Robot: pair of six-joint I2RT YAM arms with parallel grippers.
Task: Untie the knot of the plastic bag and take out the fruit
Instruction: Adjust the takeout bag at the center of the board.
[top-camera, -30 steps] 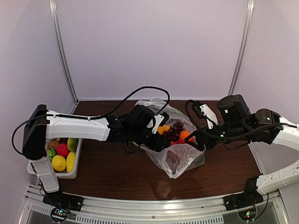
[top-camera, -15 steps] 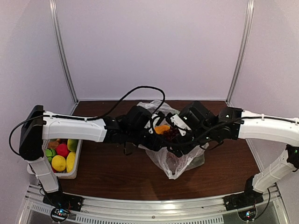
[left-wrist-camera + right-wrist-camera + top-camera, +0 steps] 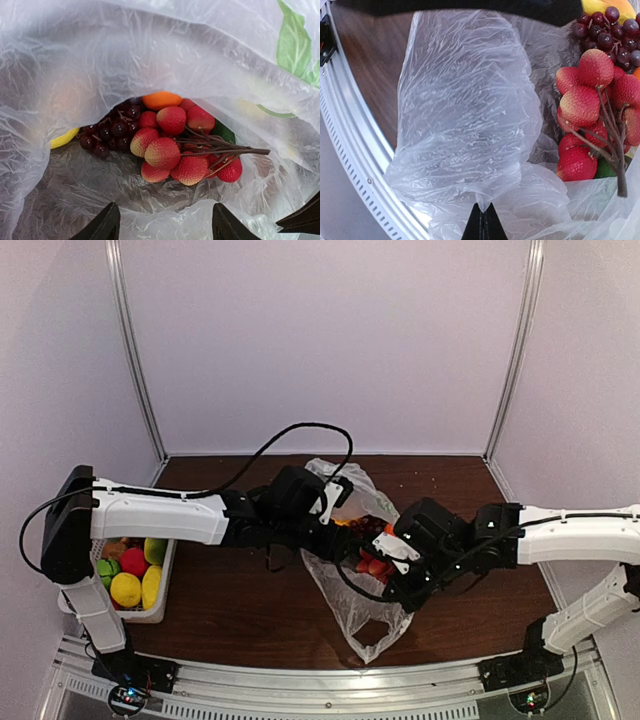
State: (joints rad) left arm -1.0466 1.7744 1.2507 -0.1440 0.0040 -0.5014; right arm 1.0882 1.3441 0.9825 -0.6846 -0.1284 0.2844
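The plastic bag lies mid-table, stretched toward the front edge with its mouth open. No knot shows. My left gripper reaches into the mouth; in the left wrist view it is open, with crinkled film bulging between its fingers. Beyond it lies the fruit: a red bumpy cluster on a brown stem, dark grapes, an orange and a yellow piece. My right gripper is at the bag's right side. In its wrist view it is shut on a pinched fold of the bag, with the red cluster to the right.
A white slotted basket at the left edge holds yellow, red and green fruit. A black cable arches over the left arm. The metal frame rail runs along the front, close below the bag's bottom.
My right arm dropped to the bag's near side and shut on its film. The bag now stretches further toward the front. The left arm barely moved.
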